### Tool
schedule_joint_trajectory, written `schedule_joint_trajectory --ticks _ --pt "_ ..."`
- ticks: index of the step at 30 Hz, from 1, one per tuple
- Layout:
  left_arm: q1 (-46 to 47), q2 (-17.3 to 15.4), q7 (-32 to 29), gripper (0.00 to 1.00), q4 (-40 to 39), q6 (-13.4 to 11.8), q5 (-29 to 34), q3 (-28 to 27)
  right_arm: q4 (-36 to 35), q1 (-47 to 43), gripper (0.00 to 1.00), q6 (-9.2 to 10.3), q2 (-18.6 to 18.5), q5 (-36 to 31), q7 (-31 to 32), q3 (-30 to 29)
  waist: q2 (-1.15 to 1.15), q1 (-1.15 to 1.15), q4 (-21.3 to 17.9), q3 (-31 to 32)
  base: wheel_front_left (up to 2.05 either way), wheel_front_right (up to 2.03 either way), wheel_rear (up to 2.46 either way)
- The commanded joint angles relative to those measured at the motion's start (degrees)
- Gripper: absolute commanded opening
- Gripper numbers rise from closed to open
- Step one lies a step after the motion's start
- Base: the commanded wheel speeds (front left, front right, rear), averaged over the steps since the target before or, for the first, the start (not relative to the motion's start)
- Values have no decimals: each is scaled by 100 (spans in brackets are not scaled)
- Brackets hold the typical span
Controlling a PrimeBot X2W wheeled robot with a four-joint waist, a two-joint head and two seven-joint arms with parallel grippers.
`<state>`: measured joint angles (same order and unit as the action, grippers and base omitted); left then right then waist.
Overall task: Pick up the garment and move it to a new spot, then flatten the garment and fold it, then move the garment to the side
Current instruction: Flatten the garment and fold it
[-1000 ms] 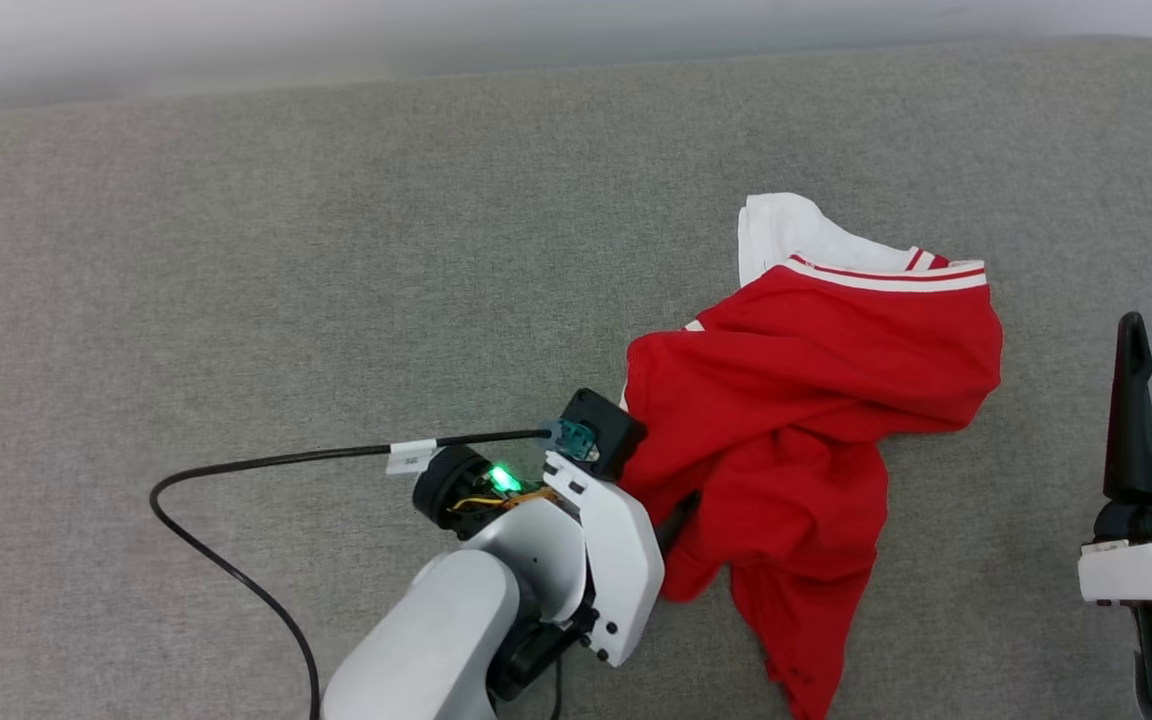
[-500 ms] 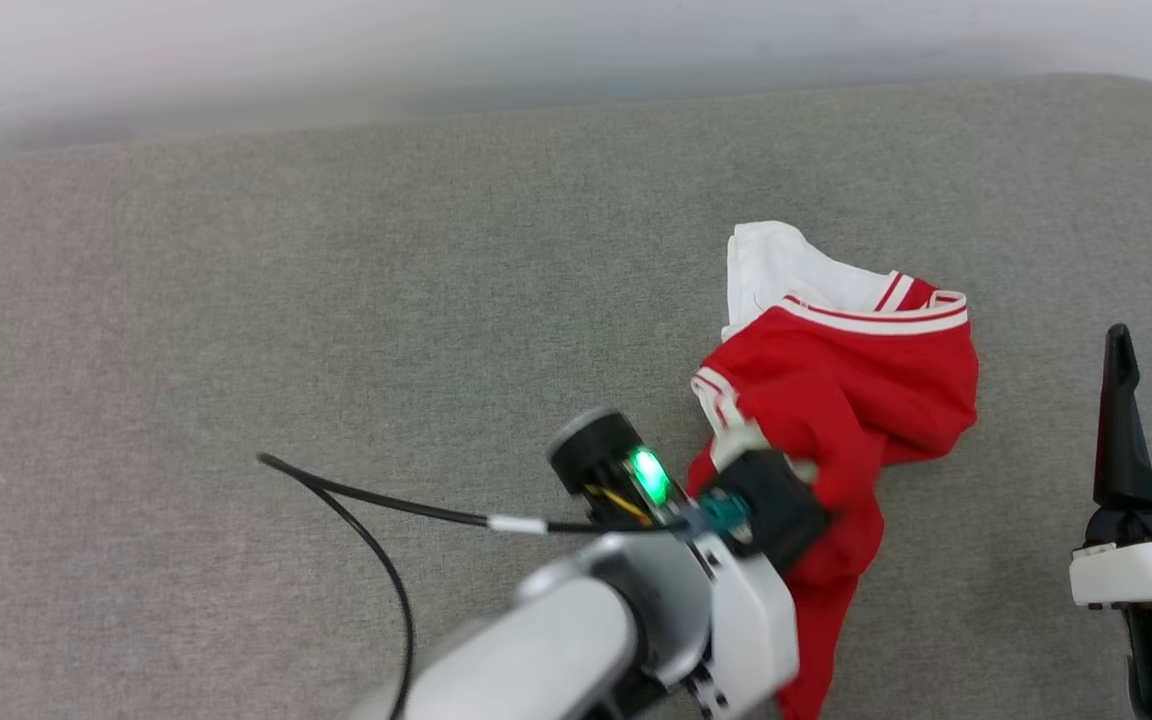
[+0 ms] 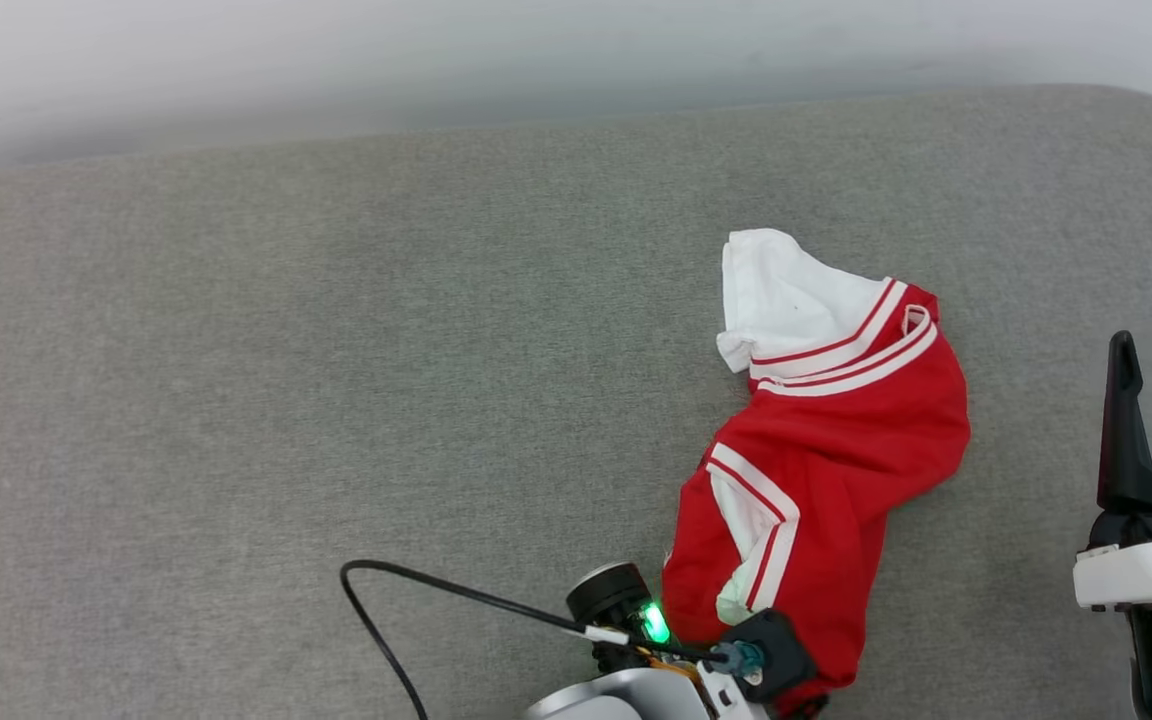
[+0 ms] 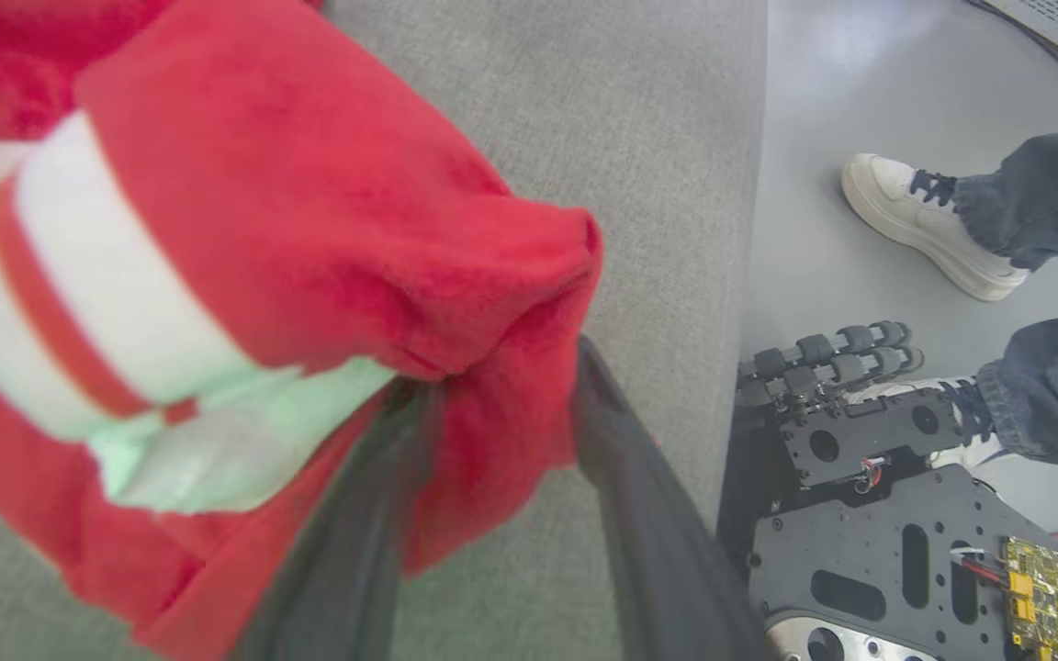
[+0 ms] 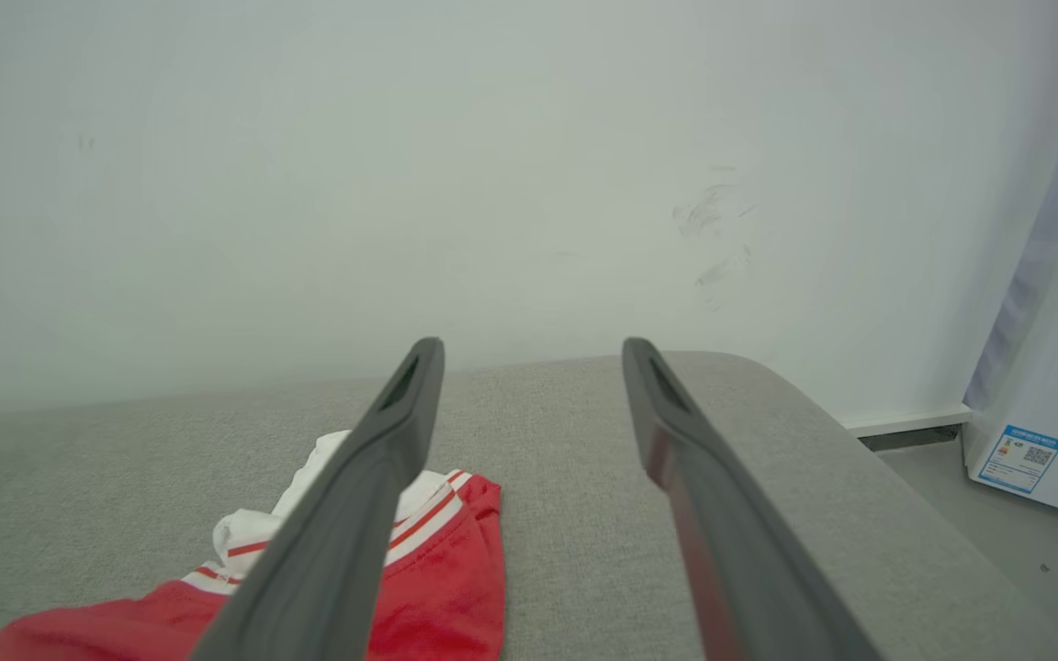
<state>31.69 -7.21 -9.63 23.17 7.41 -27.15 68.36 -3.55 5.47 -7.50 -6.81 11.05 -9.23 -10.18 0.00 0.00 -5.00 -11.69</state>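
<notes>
- Since a second ago the left arm has drawn back to the near edge of the head view. The one garment [image 3: 836,440], then bunched wide, now lies as a narrower strip.
- One left gripper [image 4: 501,386]: its two fingers stand part-way apart with a red fold touching both. I cannot tell whether they pinch it.
- One black cable [image 3: 416,585] loops from that wrist across the grey cushion [image 3: 336,400].
- The red jersey rests on the cushion, right of centre, with one white sleeve at its far end.
- One right gripper [image 5: 531,347] hovers beside the jersey, fingers spread wide, holding nothing.
- On the floor beside the cushion are two white sneakers [image 4: 924,220] below two denim legs.
</notes>
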Motion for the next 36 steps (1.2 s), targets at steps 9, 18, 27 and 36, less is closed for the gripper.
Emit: schedule_joint_trajectory --ticks 9,18,27,36 --pt "-304 -283 878 100 -320 -352 -349 -624 80 -103 100 2 13 -35 15 -78 0 0 437 344 0 0 0" --pt "-721 -1248 1606 100 -1656 -1324 -719 -1908 41 -230 100 2 5 -18 106 -112 0 0 794 658 0 0 0" --pt "-1343 -1718 2322 100 -2228 -2148 -773 -2806 -37 -300 100 2 12 3 165 -70 0 0 828 705 0 0 0" --pt "-1346 -1807 2430 100 -2547 -2050 -813 -3074 -99 -238 100 2 39 23 197 -52 0 0 621 598 0 0 0"
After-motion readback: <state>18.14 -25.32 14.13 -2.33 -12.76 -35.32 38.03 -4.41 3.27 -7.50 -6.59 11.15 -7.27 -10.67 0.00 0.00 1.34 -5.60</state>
